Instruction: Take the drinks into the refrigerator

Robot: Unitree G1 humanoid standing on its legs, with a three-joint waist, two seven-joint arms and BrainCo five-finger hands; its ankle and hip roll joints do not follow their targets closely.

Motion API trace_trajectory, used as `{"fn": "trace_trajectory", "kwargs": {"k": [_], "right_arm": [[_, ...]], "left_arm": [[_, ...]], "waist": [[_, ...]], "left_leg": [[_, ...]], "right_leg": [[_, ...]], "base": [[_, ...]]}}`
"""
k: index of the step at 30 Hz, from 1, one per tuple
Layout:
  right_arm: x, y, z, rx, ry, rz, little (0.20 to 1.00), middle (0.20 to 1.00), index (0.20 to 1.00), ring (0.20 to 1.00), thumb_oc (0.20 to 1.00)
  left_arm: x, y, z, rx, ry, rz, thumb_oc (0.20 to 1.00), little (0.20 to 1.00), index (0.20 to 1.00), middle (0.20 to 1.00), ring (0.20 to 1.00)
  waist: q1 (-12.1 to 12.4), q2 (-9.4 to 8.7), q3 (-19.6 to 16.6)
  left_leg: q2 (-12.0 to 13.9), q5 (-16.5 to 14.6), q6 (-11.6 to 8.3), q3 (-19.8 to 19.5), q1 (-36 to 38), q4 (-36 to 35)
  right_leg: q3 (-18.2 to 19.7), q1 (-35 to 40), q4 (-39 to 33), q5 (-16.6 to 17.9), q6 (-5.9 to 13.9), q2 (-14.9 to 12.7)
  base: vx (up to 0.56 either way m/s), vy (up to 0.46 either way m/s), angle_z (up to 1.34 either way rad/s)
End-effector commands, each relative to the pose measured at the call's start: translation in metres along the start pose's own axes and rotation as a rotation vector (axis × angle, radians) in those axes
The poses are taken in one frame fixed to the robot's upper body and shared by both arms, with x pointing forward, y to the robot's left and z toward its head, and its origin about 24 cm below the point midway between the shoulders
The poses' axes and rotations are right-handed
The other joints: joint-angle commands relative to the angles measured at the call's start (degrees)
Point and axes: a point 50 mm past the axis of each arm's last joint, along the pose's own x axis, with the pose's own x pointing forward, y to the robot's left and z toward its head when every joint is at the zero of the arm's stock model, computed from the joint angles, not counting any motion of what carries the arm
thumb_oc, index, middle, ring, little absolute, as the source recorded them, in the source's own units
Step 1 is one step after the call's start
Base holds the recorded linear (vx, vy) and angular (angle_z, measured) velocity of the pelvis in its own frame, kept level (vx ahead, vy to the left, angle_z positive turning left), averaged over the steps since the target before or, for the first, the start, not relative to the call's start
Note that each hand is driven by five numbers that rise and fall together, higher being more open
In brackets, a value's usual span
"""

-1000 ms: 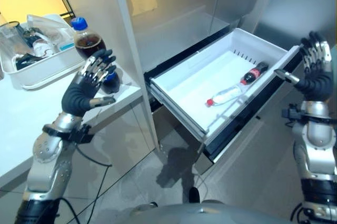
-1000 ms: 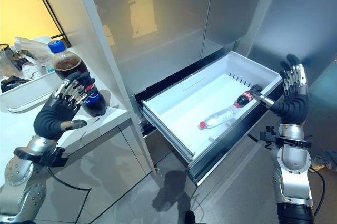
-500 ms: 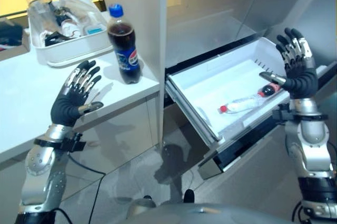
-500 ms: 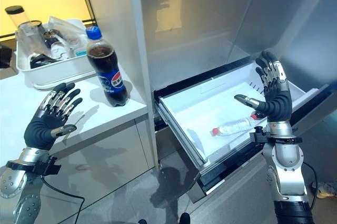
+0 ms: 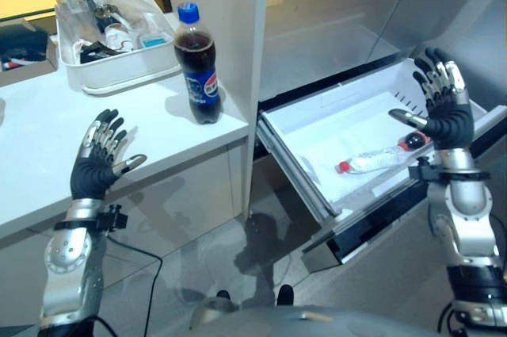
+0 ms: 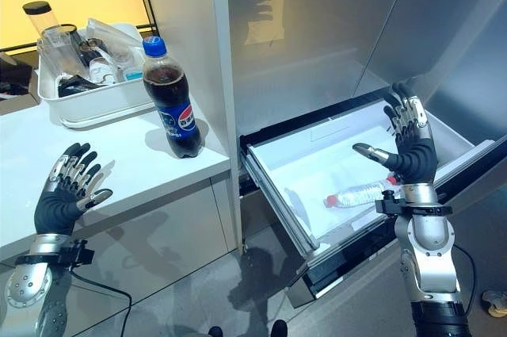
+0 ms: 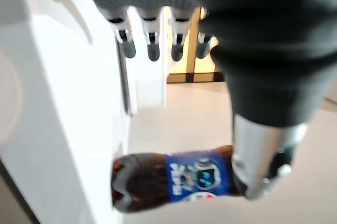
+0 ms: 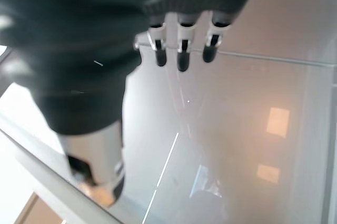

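Both hands raised with fingers spread, holding nothing: left hand [image 5: 95,164] over the counter [image 5: 47,139] near the cola bottle [image 5: 199,67], right hand [image 5: 445,111] above the open drawer [image 5: 305,143] holding a water bottle [image 5: 374,161].

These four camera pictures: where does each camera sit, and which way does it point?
Left eye view: head, looking down at the white counter, the dark cola bottle with a blue cap and the open white fridge drawer; both hands show.
Right eye view: same scene, slightly shifted.
Left wrist view: along the left hand toward the cola bottle.
Right wrist view: along the right hand toward the grey fridge panel.
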Motion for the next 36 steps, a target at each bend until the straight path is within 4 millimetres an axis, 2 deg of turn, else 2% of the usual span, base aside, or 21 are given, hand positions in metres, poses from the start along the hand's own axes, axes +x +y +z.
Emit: {"fn": "trace_trajectory", "kwargs": {"k": [1, 11, 17, 19, 23, 24, 25, 32, 35, 36], "right_arm": [[0.020, 0.000, 0.026, 0.018, -0.167, -0.020, 1.000, 1.000, 1.000, 1.000, 1.000], [0.023, 0.014, 0.022, 0.058, -0.147, 0.030, 1.000, 1.000, 1.000, 1.000, 1.000], [0.027, 0.020, 0.025, 0.089, -0.165, 0.056, 1.000, 1.000, 1.000, 1.000, 1.000], [0.029, 0.024, 0.027, 0.109, -0.178, 0.068, 1.000, 1.000, 1.000, 1.000, 1.000], [0.030, 0.027, 0.030, 0.128, -0.189, 0.080, 1.000, 1.000, 1.000, 1.000, 1.000], [0.031, 0.029, 0.032, 0.134, -0.202, 0.089, 1.000, 1.000, 1.000, 1.000, 1.000], [0.031, 0.029, 0.033, 0.132, -0.206, 0.090, 1.000, 1.000, 1.000, 1.000, 1.000], [0.030, 0.032, 0.039, 0.153, -0.227, 0.113, 1.000, 1.000, 1.000, 1.000, 1.000], [0.030, 0.034, 0.040, 0.161, -0.231, 0.118, 1.000, 1.000, 1.000, 1.000, 1.000], [0.029, 0.034, 0.039, 0.165, -0.226, 0.120, 1.000, 1.000, 1.000, 1.000, 1.000]], "left_arm": [[0.019, 0.000, 0.015, 0.072, -0.106, -0.005, 1.000, 1.000, 1.000, 1.000, 1.000], [0.068, -0.033, 0.023, 0.118, -0.169, -0.089, 1.000, 1.000, 1.000, 1.000, 1.000], [0.091, -0.050, 0.019, 0.136, -0.150, -0.128, 1.000, 1.000, 1.000, 1.000, 1.000], [0.099, -0.058, 0.010, 0.105, -0.106, -0.126, 1.000, 1.000, 1.000, 1.000, 1.000], [0.109, -0.066, 0.004, 0.099, -0.068, -0.131, 1.000, 1.000, 1.000, 1.000, 1.000], [0.114, -0.066, 0.002, 0.142, -0.052, -0.128, 1.000, 1.000, 1.000, 1.000, 1.000], [0.116, -0.067, 0.003, 0.149, -0.055, -0.129, 1.000, 1.000, 1.000, 1.000, 1.000], [0.126, -0.072, -0.006, 0.167, 0.002, -0.110, 1.000, 1.000, 1.000, 1.000, 1.000], [0.129, -0.074, -0.008, 0.167, 0.016, -0.104, 1.000, 1.000, 1.000, 1.000, 1.000], [0.132, -0.077, -0.009, 0.160, 0.031, -0.104, 1.000, 1.000, 1.000, 1.000, 1.000]], "waist": [[-0.64, -0.52, -0.41], [-3.36, 0.14, -1.24], [-4.63, 0.13, -1.55], [-5.22, 0.03, -1.75], [-5.67, -0.06, -1.83], [-6.09, -0.01, -2.03], [-6.11, -0.19, -1.90], [-6.89, -0.10, -2.26], [-7.06, -0.32, -2.22], [-7.31, -0.17, -2.41]], "left_leg": [[-1.13, -3.72, 1.24, -0.06, 1.61, 0.19], [-0.94, -4.24, 1.11, 1.27, 2.77, 0.05], [-0.84, -4.36, 1.06, 1.80, 3.07, 0.05], [-0.79, -4.43, 1.04, 2.02, 3.25, 0.05], [-0.71, -4.52, 1.01, 2.37, 3.46, 0.05], [-0.54, -5.27, 0.97, 2.52, 3.95, 0.05], [-0.62, -4.63, 0.95, 2.70, 3.71, 0.05], [-0.44, -5.37, 0.82, 2.87, 4.34, 0.05], [-0.47, -4.71, 0.74, 2.99, 4.11, 0.05], [-0.34, -5.42, 0.67, 2.92, 4.53, 0.05]], "right_leg": [[-1.11, 0.90, 6.30, -3.26, 4.28, -2.36], [-0.05, 1.19, 6.29, -3.28, 4.50, -2.13], [0.39, 1.10, 6.45, -3.23, 4.66, -1.95], [0.68, 1.21, 6.41, -3.26, 4.68, -1.88], [0.87, 1.22, 6.50, -3.29, 4.70, -1.67], [1.04, 1.55, 6.45, -3.83, 4.90, -1.46], [1.08, 1.25, 6.46, -3.29, 4.77, -1.51], [1.47, 1.62, 6.49, -3.92, 4.85, -1.05], [1.62, 1.29, 6.57, -3.40, 4.67, -1.03], [1.55, 1.71, 6.49, -3.98, 4.76, -0.82]], "base": [[0.00, 0.000, 0.00], [0.01, 0.006, -0.07], [0.01, 0.007, -0.09], [0.00, 0.004, -0.03], [0.02, 0.003, -0.03], [0.01, -0.003, -0.06], [0.01, -0.003, -0.04], [0.00, -0.002, -0.02], [0.01, -0.013, -0.05], [0.01, -0.005, -0.04]]}}
